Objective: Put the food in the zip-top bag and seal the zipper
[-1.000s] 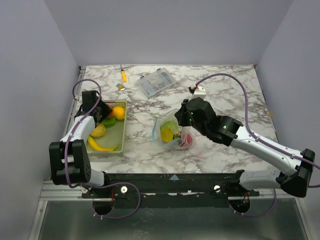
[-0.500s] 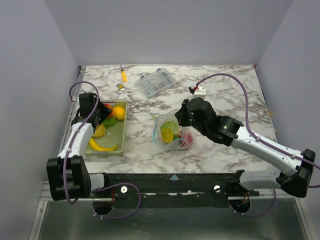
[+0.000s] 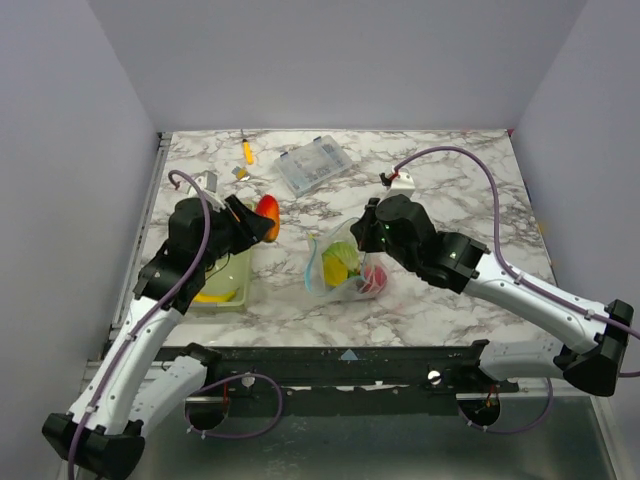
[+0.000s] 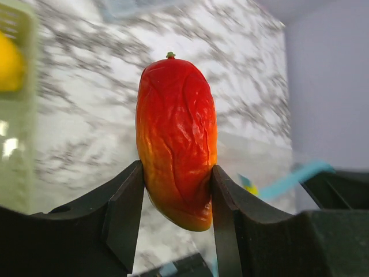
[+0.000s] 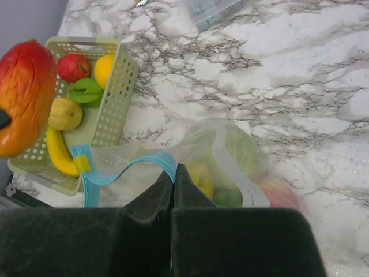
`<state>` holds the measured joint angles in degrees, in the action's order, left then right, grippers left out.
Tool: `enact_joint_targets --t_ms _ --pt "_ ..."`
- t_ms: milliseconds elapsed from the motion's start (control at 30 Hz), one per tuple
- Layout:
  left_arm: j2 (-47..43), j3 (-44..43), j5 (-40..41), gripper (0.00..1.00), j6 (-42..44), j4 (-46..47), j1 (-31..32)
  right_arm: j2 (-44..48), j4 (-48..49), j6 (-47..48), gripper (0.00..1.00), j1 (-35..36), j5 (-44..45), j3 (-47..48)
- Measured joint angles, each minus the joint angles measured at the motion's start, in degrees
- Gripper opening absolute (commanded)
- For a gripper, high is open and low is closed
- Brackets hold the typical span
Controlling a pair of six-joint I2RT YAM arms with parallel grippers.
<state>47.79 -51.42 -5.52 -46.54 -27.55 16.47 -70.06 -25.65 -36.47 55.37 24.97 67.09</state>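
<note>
Mango [image 4: 176, 133] in the air, bag [image 5: 230, 150] held open
Left gripper [image 4: 176, 179] squeezes the mango mid-body, between basket [image 5: 115, 109] and bag; it looks light, hard, slippery. Right gripper [image 5: 173, 173] is pinched onto the floppy bag's rim.

Glossy, wrinkled plastic skin on that red-orange fruit [image 4: 176, 144], matt black fingers [image 4: 124, 213]. Clear bag [image 5: 233, 141] crinkly; marbled table [image 3: 450, 190] smooth.

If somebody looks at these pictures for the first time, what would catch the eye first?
First, the red-orange toy fruit, clamped in the left gripper and held in the air over the marble table, close to the green basket. Next, the clear zip-top bag in the middle of the table, with other toy food inside and its mouth pinched by the right gripper.
</note>
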Motion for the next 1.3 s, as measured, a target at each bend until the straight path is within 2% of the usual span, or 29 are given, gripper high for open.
enact_joint_targets --t_ms 233,267,400,600,867,1100,1167,1300 --pt "-4.7 -3.7 1.5 0.00 -9.6 -4.9 21.7 2.0 0.3 -1.1 0.01 0.0 1.2 -0.3" --pt "-4.9 -3.7 1.8 0.00 -10.6 -5.2 23.2 2.3 0.3 -1.2 0.01 0.0 1.4 -0.4" --pt "-1.4 -6.4 2.9 0.00 -12.9 -6.5 33.0 2.5 0.3 -1.5 0.01 0.0 1.9 -0.6" --pt "5.7 -12.7 5.1 0.00 -11.1 -7.1 43.5 2.5 0.3 -1.7 0.01 0.0 2.2 -0.7" --pt "7.2 -15.4 10.9 0.00 -12.0 -12.2 45.7 2.7 0.3 -2.1 0.01 0.0 2.2 -0.7" --pt "12.2 -19.2 9.8 0.01 -11.1 -14.2 43.1 3.3 0.3 -2.4 0.01 0.0 2.2 -0.9" --pt "13.4 -19.2 9.1 0.16 -10.6 -14.9 41.5 3.6 0.3 -2.5 0.01 0.0 2.2 -1.2" --pt "15.7 -19.2 6.7 0.31 -8.5 -14.9 38.9 4.1 0.3 -2.5 0.01 0.0 2.2 -1.4"
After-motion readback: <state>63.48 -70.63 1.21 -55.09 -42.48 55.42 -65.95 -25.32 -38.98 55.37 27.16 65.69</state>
